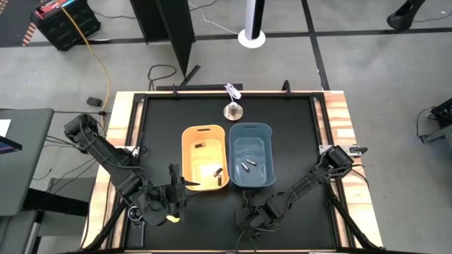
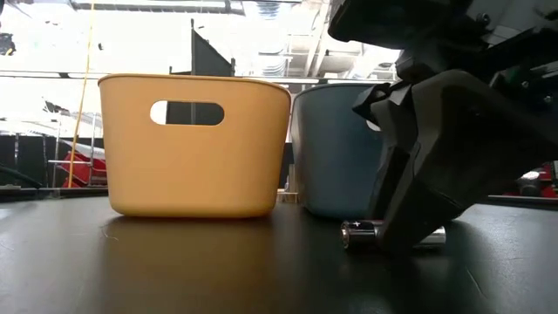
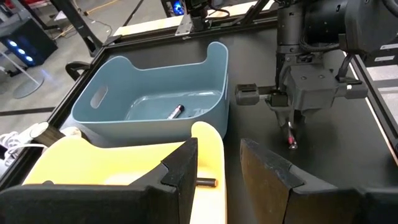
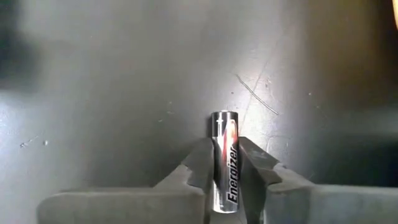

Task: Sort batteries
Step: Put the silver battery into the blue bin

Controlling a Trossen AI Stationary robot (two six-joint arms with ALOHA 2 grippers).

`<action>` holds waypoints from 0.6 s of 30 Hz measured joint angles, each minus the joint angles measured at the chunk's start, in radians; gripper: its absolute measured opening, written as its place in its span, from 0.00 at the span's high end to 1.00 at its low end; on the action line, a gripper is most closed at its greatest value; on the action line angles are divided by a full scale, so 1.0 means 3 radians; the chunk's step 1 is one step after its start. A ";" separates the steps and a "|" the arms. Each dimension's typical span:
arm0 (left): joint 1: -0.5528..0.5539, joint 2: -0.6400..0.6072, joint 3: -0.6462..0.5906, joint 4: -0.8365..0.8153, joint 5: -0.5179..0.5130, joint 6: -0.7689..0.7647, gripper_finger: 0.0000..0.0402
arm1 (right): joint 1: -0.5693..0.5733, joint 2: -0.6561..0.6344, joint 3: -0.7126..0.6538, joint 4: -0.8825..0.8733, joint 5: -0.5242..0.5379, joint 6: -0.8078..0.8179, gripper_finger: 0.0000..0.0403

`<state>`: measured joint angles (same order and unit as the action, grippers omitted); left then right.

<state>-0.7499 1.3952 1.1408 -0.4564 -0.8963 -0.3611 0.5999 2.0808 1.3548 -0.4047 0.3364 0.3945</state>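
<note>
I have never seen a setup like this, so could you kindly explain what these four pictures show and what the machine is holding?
This is a robot with two dark arms at a black table. One picture looks straight down from above, one looks level across the table top, and two come from cameras on the arms' wrists.

On the table stand a yellow tub and a blue tub, each with a few small batteries inside. Behind them sits a round silver object.

The right gripper is down at the table in front of the blue tub, its fingers closed around an Energizer battery lying on the surface. The left gripper waits open by the yellow tub's near edge, holding nothing.
</note>
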 joint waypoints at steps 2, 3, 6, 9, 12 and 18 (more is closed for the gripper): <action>-0.0001 0.0000 0.0000 0.0000 0.0000 0.0000 0.71 | 0.0000 0.0000 0.0000 -0.0005 -0.0005 -0.0001 0.84; -0.0001 0.0000 0.0000 0.0000 0.0000 0.0000 0.71 | 0.0000 0.0000 0.0000 -0.0006 -0.0016 -0.0002 0.86; -0.0001 0.0000 0.0000 0.0000 0.0000 -0.0001 0.71 | 0.0001 0.0000 -0.0001 0.0023 -0.0032 -0.0005 0.89; -0.0001 0.0000 0.0000 0.0000 0.0000 -0.0001 0.71 | 0.0004 0.0004 -0.0008 0.0128 -0.0030 -0.0010 0.91; -0.0001 0.0000 0.0000 0.0000 0.0000 -0.0009 0.71 | 0.0000 0.0011 -0.0008 0.0196 0.0008 -0.0011 0.92; -0.0001 0.0000 0.0000 0.0000 0.0000 -0.0015 0.71 | 0.0000 0.0011 -0.0010 0.0213 0.0021 -0.0011 0.92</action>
<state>-0.7502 1.3952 1.1408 -0.4566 -0.8963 -0.3655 0.5999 2.0842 1.3518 -0.3408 0.3428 0.3912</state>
